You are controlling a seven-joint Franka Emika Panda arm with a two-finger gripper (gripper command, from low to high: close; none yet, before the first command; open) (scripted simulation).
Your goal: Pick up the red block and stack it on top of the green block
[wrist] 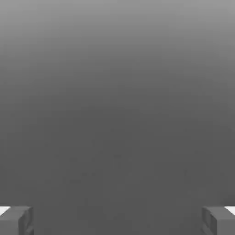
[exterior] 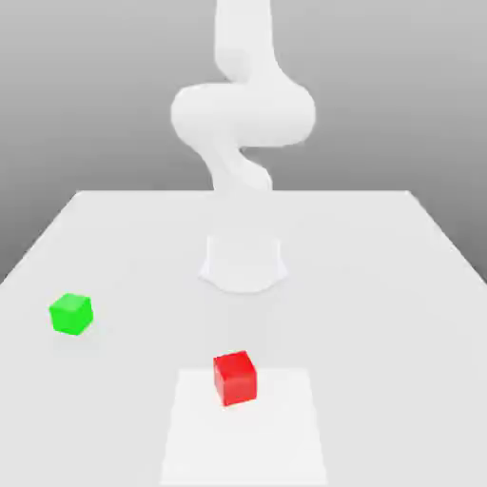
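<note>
Red block [exterior: 235,377] first: we judge it a small, rigid cube with flat, parallel faces, probably light and not fragile, so it should take a firm pinch without deforming. Its smooth rendered skin could be a little slippery, so we would take hold across two opposite side faces, near mid-height, with the pads square to those faces and not on the corners. It sits on the bench [exterior: 380,285] towards the near edge in the exterior view, on a slightly brighter square patch [exterior: 276,428], turned a touch so its faces are not square to that patch; the wrist may need a small turn to match. The green block [exterior: 71,313] stands well apart, towards the exterior view's left and a little farther back, also flat on the bench, and looks like the same sort of cube, giving a level but small top to land on. In the hand view the fingertips [wrist: 16,220] show at the two far edges with nothing between them, so we read the jaws as spread wide and holding nothing. The bench is a plain, pale, level slab with ample free space around both blocks; behind them rises the arm [exterior: 243,114], against a bare grey backdrop.
</note>
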